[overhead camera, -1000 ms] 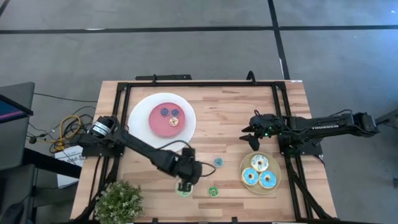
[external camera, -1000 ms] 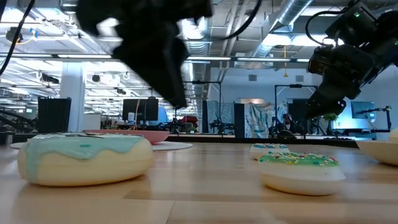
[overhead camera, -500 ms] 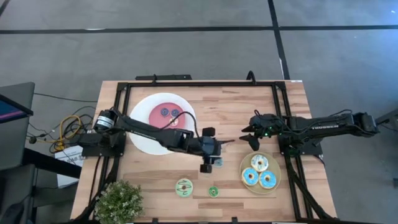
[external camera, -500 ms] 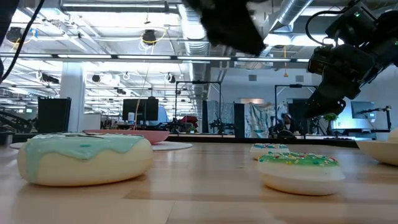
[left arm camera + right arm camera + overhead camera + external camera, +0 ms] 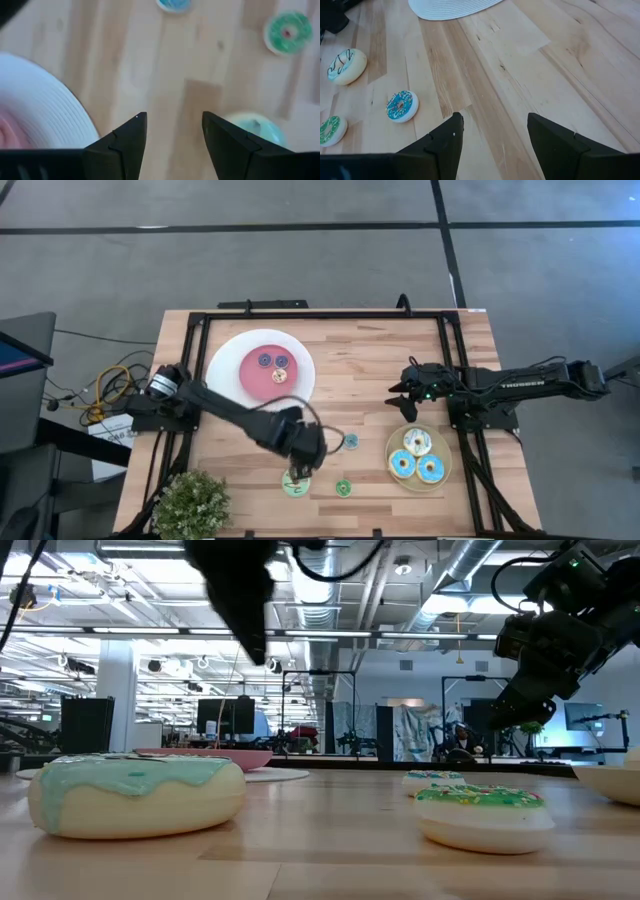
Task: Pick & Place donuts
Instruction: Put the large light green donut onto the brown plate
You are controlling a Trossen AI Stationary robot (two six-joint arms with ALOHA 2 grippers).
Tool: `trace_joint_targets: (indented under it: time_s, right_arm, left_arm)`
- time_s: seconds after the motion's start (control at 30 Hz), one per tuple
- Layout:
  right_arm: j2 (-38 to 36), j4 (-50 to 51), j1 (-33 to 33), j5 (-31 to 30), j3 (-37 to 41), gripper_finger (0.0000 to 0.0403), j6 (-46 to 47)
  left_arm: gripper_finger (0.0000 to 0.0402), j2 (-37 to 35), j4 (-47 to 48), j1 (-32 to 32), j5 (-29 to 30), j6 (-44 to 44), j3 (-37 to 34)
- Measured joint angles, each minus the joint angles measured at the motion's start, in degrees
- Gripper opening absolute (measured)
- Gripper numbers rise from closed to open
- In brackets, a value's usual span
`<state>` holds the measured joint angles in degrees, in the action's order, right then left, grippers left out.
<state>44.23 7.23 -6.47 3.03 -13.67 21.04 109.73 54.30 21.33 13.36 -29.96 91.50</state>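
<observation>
My left gripper (image 5: 297,470) (image 5: 172,122) is open and hovers high over the table's near middle, just past the far edge of a pale green donut (image 5: 296,484) (image 5: 256,127) (image 5: 135,792) that lies flat on the wood. A small teal donut (image 5: 351,441) (image 5: 173,3) and a small green donut (image 5: 343,487) (image 5: 287,32) lie nearby. Three larger iced donuts (image 5: 417,456) sit on the tan plate (image 5: 444,452). Three small donuts (image 5: 274,365) lie on the white plate with pink centre (image 5: 228,360). My right gripper (image 5: 400,398) (image 5: 492,122) is open and waits above the table's right half.
A potted plant (image 5: 190,502) stands at the near left corner. A black frame (image 5: 320,313) borders the table. Bare wood (image 5: 370,360) lies between the two plates.
My left arm swung from above the pale green donut toward the table's middle, over the small teal donut, then came back toward the near edge above the pale green donut. No donut has moved.
</observation>
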Motion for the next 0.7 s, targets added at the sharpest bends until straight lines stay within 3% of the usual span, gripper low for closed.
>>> trace_joint_targets:
  time_s: [0.17,0.37,0.7]
  right_arm:
    - [0.0,0.02,0.01,0.0,0.0,0.021,0.0]
    - [0.0,0.02,0.0,0.0,0.0,0.021,0.0]
    - [0.0,0.04,0.0,-0.01,0.0,0.021,0.45]
  left_arm:
    - [0.0185,0.0,1.51,5.73,0.62,-5.29,0.02]
    - [0.0185,0.02,-1.57,11.06,1.78,-3.67,-3.18]
    - [0.0185,0.07,-12.46,10.83,0.48,-3.28,-11.82]
